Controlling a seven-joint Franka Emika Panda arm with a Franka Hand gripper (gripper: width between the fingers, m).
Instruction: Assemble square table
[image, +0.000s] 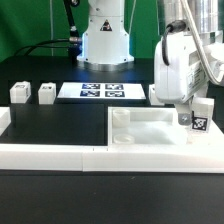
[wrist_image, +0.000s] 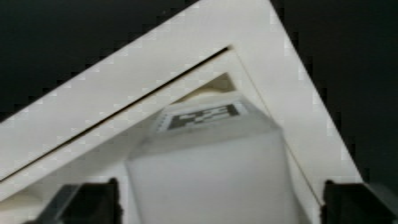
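Fingers (wrist_image: 86, 203) apart around tagged leg (wrist_image: 205, 168)

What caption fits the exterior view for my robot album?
Robot gripper over a tagged leg at the white tabletop corner; three more legs sit beside the marker board.

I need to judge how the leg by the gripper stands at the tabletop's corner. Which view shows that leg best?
The wrist view: the leg fills much of the frame, its tag facing the camera, right at the corner of the tabletop. The exterior view shows the same leg only small and from the side.
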